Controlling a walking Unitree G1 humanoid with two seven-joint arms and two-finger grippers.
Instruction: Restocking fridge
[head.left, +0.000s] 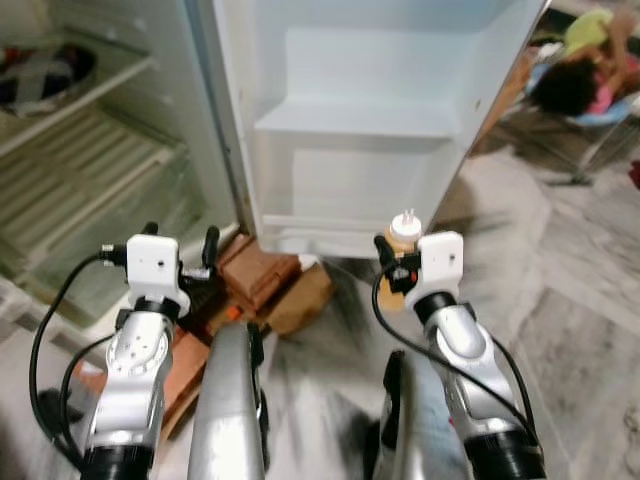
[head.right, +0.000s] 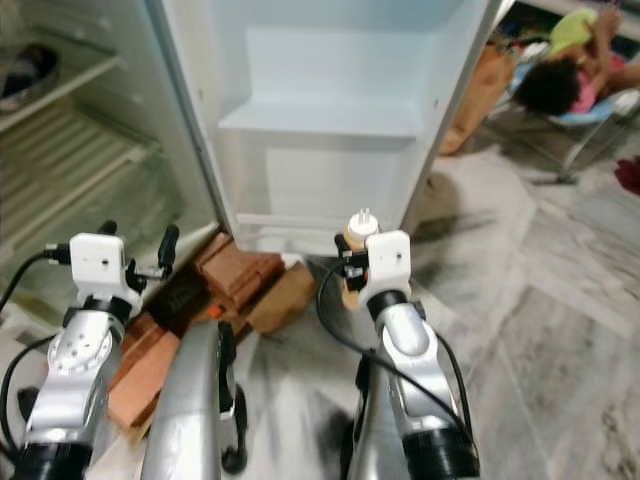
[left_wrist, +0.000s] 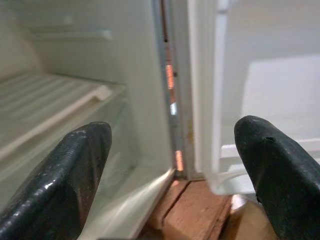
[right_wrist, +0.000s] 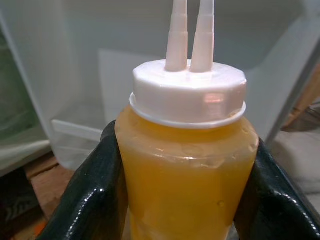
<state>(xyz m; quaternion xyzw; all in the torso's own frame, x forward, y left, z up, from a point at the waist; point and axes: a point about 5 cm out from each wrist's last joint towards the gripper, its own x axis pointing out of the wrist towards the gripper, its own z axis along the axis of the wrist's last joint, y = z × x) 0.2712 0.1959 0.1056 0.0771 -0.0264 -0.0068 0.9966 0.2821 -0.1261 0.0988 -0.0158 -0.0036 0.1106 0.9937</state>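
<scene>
Upright orange sauce bottle (right_wrist: 186, 165), white twin-nozzle cap.

Grey-veined marble floor (head.left: 560, 270), blurred. Reddish bricks (head.left: 262, 275) and a brown block (head.left: 300, 298) are seen on the floor beside the base of the white appliance. A person (head.left: 580, 70) is seated in a metal-framed chair (head.left: 590, 140) at far right. Lighting is soft and even.
</scene>
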